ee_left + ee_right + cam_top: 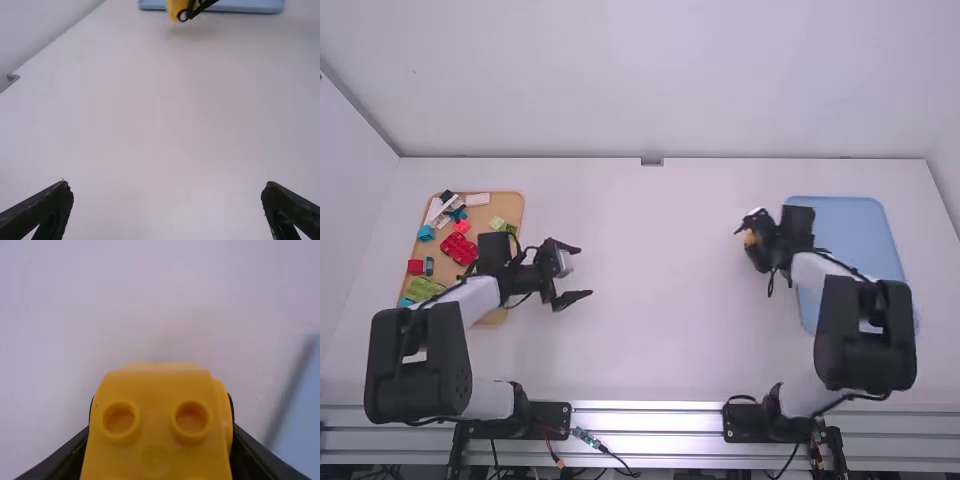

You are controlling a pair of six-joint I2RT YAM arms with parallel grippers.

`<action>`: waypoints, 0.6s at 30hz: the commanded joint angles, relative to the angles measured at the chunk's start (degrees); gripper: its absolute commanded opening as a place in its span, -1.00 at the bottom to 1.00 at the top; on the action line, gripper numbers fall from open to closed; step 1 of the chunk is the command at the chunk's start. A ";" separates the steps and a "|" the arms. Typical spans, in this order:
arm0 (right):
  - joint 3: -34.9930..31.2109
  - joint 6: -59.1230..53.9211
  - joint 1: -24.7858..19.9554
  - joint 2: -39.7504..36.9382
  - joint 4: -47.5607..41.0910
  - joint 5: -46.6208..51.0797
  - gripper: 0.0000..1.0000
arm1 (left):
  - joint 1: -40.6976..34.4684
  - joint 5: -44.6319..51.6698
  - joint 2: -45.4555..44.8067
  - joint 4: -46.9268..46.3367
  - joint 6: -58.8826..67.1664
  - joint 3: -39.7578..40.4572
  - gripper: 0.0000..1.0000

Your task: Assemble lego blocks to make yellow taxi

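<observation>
At the left edge of the blue tray, my right gripper (752,240) holds a yellow block assembly (750,237). In the right wrist view that yellow assembly (155,440) shows two round studs, and my right gripper (160,440) is shut on its sides. My left gripper (576,272) stands open just right of the tan tray, over the white table. Nothing is between its fingers in the left wrist view, where my left gripper (167,192) spans bare table; the yellow assembly (175,7) appears far off at the top.
The tan tray (510,203) at the left holds several loose blocks, among them a red one (459,248) and a lime green one (421,289). A blue tray (850,220) lies at the right, partly under the right arm. White walls stand behind and at the left.
</observation>
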 commanded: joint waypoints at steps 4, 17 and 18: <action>-1.20 4.28 -12.90 -0.79 4.94 -8.26 -0.50 | -0.09 1.90 -0.84 6.92 -9.73 -2.14 0.98; -1.81 12.02 -26.58 6.57 16.02 -10.49 -0.21 | -0.09 1.90 -0.84 22.81 -21.18 -6.75 0.98; -0.81 12.59 -27.08 8.32 15.43 -10.49 -0.19 | -0.09 1.90 -0.84 23.14 -21.22 -7.06 0.98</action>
